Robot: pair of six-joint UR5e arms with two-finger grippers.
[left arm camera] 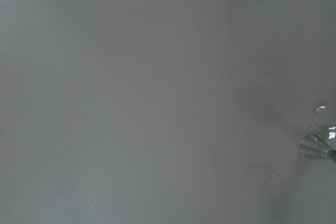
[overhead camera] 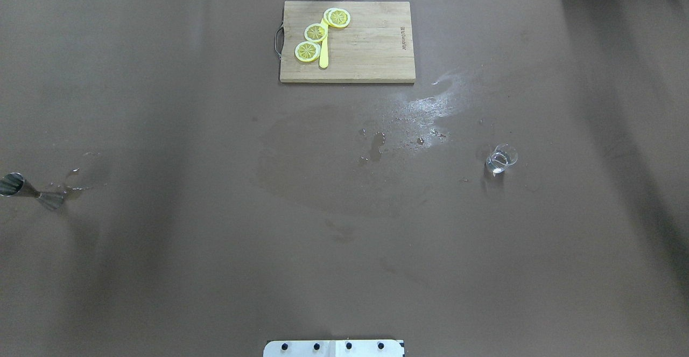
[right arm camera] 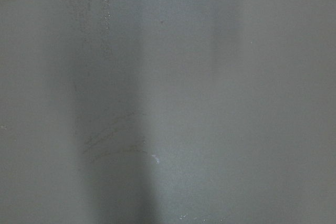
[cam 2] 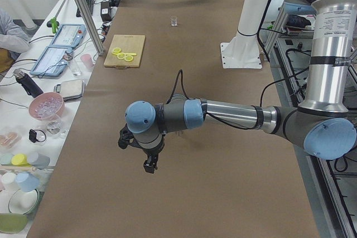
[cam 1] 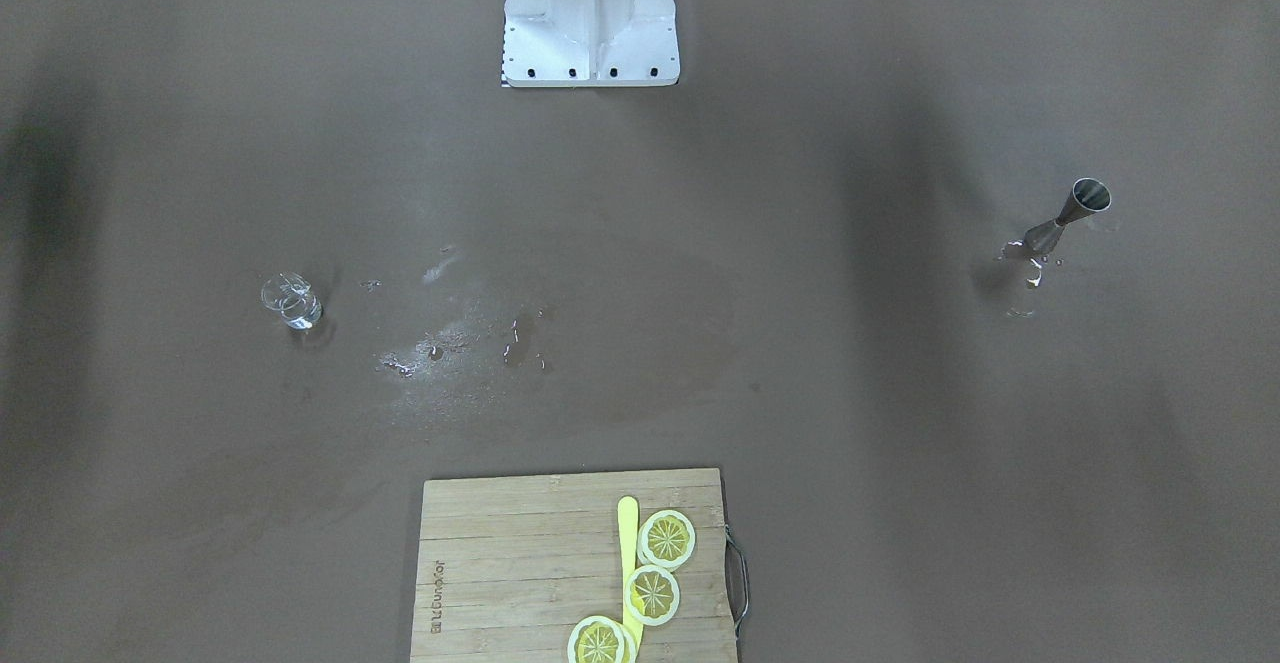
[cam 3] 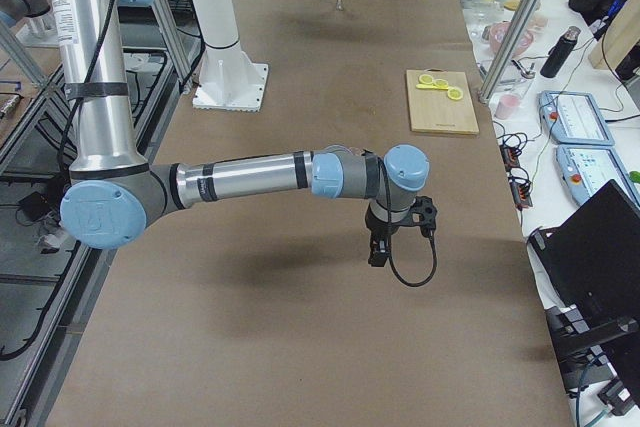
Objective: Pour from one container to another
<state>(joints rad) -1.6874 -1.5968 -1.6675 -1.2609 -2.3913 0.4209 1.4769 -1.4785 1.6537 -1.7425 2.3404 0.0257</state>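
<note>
A steel jigger (cam 1: 1065,218) stands on the brown table on my left side, with small puddles beside its foot; it also shows as the jigger (overhead camera: 24,189) at the overhead view's left edge and as the foot of the jigger (left arm camera: 315,145) in the left wrist view. A small clear glass (cam 1: 291,301) with a little liquid stands on my right side, the same glass (overhead camera: 501,159) from overhead. My left gripper (cam 2: 149,165) hangs above the table's left end, a little way from the jigger. My right gripper (cam 3: 378,252) hangs over the right end. I cannot tell whether either is open or shut.
A wooden cutting board (overhead camera: 366,44) with lemon slices (overhead camera: 315,33) and a yellow knife (overhead camera: 324,50) lies at the far middle edge. A wet spill (overhead camera: 420,109) spreads between the board and the glass. The robot's white base (cam 1: 590,13) stands at the near edge.
</note>
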